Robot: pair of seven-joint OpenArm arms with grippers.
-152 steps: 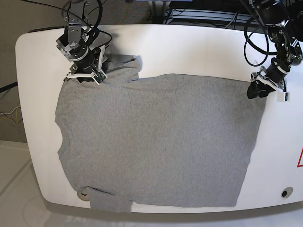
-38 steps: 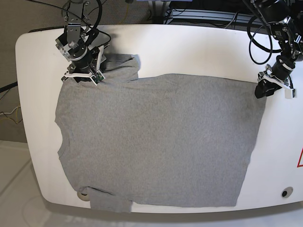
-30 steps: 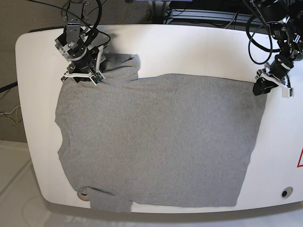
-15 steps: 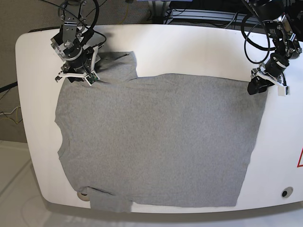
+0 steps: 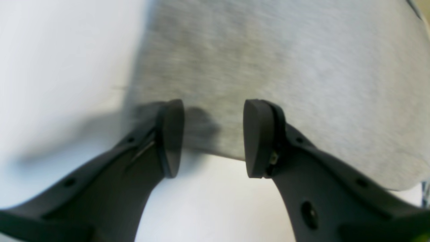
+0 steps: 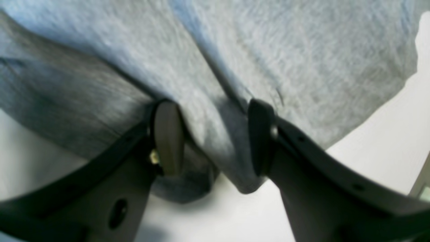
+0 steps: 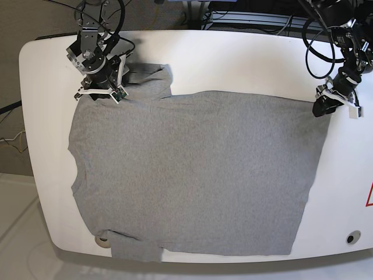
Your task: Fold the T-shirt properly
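Note:
The grey T-shirt (image 7: 192, 175) lies spread on the white table (image 7: 233, 58), plain side up. Its far sleeve (image 7: 148, 79) is rumpled at the back left. My right gripper (image 7: 100, 92) stands on that sleeve. In the right wrist view its jaws (image 6: 215, 134) are apart, tips pushed into the cloth, and a raised fold of the T-shirt (image 6: 302, 50) bulges between them. My left gripper (image 7: 322, 108) sits at the shirt's back right hem corner. In the left wrist view it (image 5: 213, 134) is open, straddling the edge of the T-shirt (image 5: 285, 67), with nothing clamped.
The near sleeve (image 7: 137, 251) droops over the table's front edge beside a round fitting (image 7: 104, 240). A small hole (image 7: 349, 237) and a red triangle mark (image 7: 369, 195) are at the right edge. Cables and equipment (image 7: 250, 17) crowd the space behind the table.
My right gripper slid up and left, dragging the far sleeve, then came back to the right. My left gripper wobbled slightly left and returned to the hem corner.

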